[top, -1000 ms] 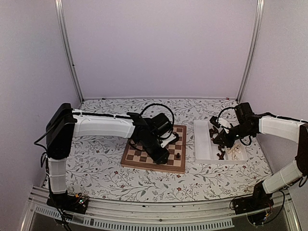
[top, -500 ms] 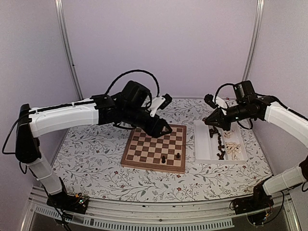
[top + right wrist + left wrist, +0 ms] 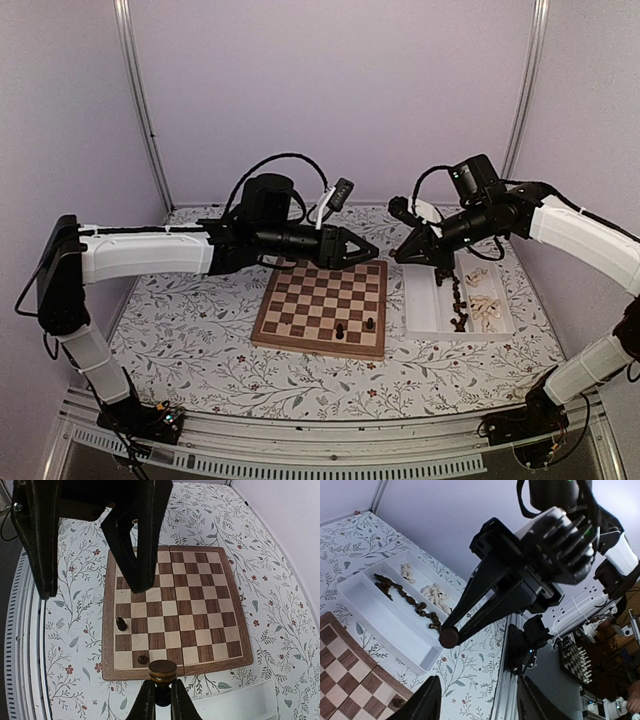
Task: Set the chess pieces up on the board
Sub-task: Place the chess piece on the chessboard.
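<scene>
**Right arm brings a dark piece from tray toward board**

Nearest, two dark pieces (image 3: 340,329) stand at about 5 o'clock on the board (image 3: 300,318). The other chess pieces (image 3: 460,310) lie in the white tray (image 3: 425,310) at its 3 o'clock, dark and cream sorted apart. Farther back, the right gripper (image 3: 161,689) hangs off the board's 2 o'clock corner, fingers pinched on a dark piece (image 3: 162,669). The left gripper (image 3: 365,250), jaws apart and empty, hovers over the far edge at 1 o'clock. Next, I judge, the right arm must bring the piece to the left gripper above the board's far edge, then release.
</scene>
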Robot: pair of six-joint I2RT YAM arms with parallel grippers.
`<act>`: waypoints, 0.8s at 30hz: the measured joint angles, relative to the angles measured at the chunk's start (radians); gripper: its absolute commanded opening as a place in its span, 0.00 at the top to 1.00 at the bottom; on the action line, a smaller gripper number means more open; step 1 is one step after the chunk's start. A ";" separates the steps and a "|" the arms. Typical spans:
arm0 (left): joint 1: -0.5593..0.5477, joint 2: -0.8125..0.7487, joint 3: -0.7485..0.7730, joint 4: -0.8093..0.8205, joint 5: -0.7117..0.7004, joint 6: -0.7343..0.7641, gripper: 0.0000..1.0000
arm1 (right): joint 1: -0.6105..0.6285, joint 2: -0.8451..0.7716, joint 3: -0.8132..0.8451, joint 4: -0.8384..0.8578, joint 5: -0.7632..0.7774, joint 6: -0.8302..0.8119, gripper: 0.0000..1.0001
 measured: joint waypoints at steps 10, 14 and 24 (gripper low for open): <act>0.000 0.103 0.032 0.076 0.069 -0.094 0.48 | 0.044 0.003 0.031 -0.032 0.006 -0.006 0.90; 0.000 0.129 0.045 0.076 0.084 -0.110 0.52 | 0.051 0.003 0.031 -0.040 0.006 -0.008 0.90; -0.003 0.154 0.097 0.076 0.116 -0.126 0.64 | 0.065 0.003 0.031 -0.055 0.006 -0.019 0.90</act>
